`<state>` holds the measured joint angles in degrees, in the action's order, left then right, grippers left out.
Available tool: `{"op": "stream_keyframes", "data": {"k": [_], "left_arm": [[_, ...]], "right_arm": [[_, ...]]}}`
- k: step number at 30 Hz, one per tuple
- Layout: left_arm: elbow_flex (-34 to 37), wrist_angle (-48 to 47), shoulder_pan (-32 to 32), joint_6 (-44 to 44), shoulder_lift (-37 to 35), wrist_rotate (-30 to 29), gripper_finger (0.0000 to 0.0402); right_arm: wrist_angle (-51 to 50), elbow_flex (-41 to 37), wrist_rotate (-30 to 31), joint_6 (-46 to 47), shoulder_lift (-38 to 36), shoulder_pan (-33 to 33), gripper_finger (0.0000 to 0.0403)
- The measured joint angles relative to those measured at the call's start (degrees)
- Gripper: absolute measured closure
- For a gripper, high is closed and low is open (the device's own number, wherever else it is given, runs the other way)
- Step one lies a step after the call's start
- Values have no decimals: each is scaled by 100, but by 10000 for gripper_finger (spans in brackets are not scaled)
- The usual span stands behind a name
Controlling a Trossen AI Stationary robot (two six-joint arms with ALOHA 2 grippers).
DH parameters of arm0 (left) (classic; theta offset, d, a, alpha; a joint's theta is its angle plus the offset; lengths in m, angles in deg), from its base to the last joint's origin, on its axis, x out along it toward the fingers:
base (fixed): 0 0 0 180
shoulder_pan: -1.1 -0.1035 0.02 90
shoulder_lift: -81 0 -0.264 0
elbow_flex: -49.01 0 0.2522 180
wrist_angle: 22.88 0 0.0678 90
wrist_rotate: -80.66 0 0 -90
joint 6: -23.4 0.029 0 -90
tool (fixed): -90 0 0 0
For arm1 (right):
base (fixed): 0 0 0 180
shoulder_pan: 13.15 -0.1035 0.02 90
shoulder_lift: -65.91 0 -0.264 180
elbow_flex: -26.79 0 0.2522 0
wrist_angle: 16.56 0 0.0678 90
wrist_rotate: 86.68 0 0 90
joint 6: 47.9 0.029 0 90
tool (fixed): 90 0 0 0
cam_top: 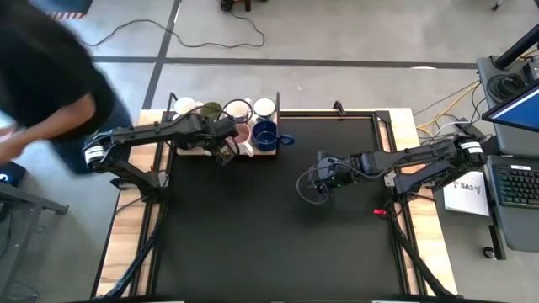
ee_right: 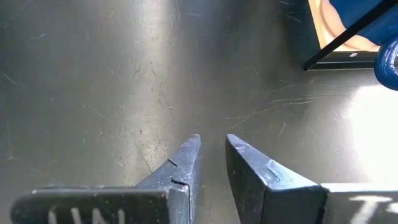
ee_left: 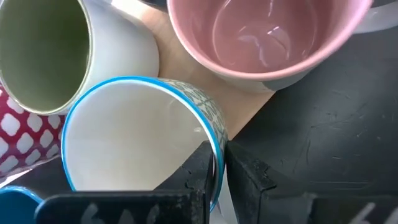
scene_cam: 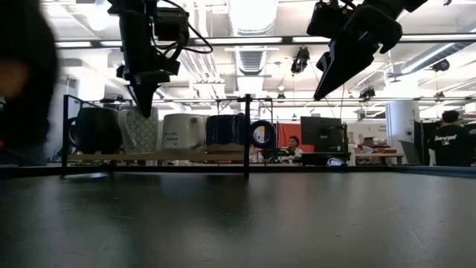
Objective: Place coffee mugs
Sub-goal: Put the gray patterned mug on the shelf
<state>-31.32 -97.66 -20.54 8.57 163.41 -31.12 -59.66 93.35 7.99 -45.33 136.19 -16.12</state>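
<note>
The blue-rimmed mug [ee_left: 134,140] is pinched at its wall by the left gripper [ee_left: 219,171], right beside the pink mug [ee_left: 264,37]. The right gripper [ee_right: 211,163] is held slightly parted, nothing gripped, well away from the pink mug.

The tabletop [cam_top: 269,210] is black, edged in pale wood. On the light wooden rack board [ee_left: 186,62] the mugs run through several shades: a pink mug [ee_left: 261,37], glossy inside — a white one with an olive-green interior [ee_left: 43,50] — and a mug white within, rimmed bright blue, its outside a teal-and-white lattice [ee_left: 134,137]. Beside them shows red with white diamonds [ee_left: 18,130]. A dark blue mug [cam_top: 266,135] sits at the row's end.
</note>
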Motion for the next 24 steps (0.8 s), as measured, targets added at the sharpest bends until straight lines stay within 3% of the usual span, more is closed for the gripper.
{"op": "stream_keyframes", "data": {"k": [12, 24], "left_arm": [[2, 7, -25, 70, 0, -17, 375], [-54, 7, -23, 92, 0, -196, 320]], "right_arm": [[2, 0, 0, 0, 0, 0, 337], [0, 0, 0, 0, 0, 0, 337]]}}
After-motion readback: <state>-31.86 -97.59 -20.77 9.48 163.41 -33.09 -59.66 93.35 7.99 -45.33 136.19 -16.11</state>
